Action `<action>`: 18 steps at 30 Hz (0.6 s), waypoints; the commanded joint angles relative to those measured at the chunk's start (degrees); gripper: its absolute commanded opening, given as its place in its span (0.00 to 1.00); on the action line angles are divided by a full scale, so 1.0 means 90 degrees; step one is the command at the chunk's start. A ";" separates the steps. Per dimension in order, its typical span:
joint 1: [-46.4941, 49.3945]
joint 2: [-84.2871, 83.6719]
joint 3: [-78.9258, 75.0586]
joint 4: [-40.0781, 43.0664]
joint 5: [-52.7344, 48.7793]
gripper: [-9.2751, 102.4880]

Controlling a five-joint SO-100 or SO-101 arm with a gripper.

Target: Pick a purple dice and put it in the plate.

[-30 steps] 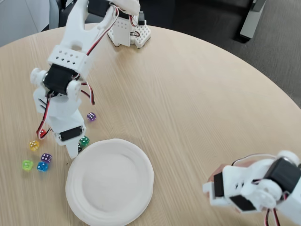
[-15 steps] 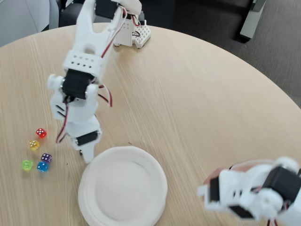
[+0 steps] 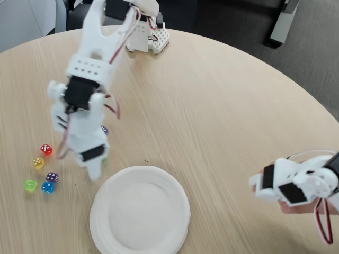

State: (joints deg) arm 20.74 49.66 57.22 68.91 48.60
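A purple dice (image 3: 105,129) peeks out on the table just right of my blurred white arm. My gripper (image 3: 94,170) points down at the table left of the plate's upper-left rim, about a die's width from it. Motion blur hides how its jaws stand. The white paper plate (image 3: 139,209) lies empty at the lower middle. A second purple die (image 3: 52,177) sits in the cluster at the left. A green tint (image 3: 104,156) shows beside the gripper body.
Red (image 3: 46,150), yellow (image 3: 38,163), green (image 3: 30,185) and blue (image 3: 47,187) dice lie left of the gripper. Another white arm (image 3: 296,185) reaches in at the lower right. My arm's base (image 3: 143,34) stands at the table's far edge.
The plate has slid right of where it lay one second ago. My arm swung right, then back left and is now blurred. The lower-right arm moved right.
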 commanded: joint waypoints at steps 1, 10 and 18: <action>0.0273 0.0068 -0.0107 -0.0029 -0.0088 0.21; 0.0771 0.0059 -0.0049 -0.0020 -0.0254 0.21; 0.0771 0.0146 -0.0020 -0.0010 0.0049 0.21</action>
State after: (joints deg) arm 26.98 49.66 57.22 68.64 47.72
